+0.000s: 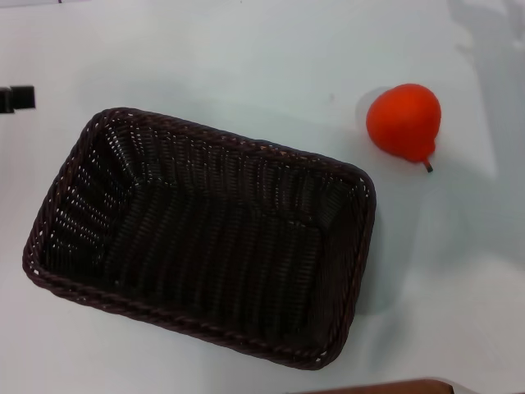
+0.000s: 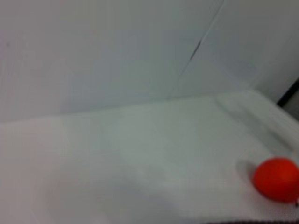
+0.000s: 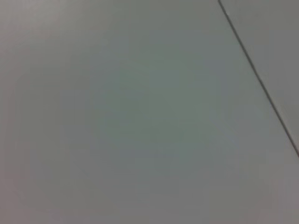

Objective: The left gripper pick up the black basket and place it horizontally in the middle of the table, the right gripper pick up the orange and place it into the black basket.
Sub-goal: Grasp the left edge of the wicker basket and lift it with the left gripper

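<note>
The black basket (image 1: 205, 238) lies on the white table (image 1: 246, 66), slightly skewed, left of centre in the head view, and it is empty. The orange (image 1: 404, 120) sits on the table beyond the basket's far right corner, apart from it, its stem pointing toward me. It also shows in the left wrist view (image 2: 277, 179). A small black tip of my left gripper (image 1: 16, 98) shows at the left edge, beyond the basket's far left corner, apart from it. My right gripper is out of view.
A brown strip (image 1: 385, 387) shows at the bottom edge of the head view. The right wrist view shows only a plain pale surface with a dark seam (image 3: 261, 84).
</note>
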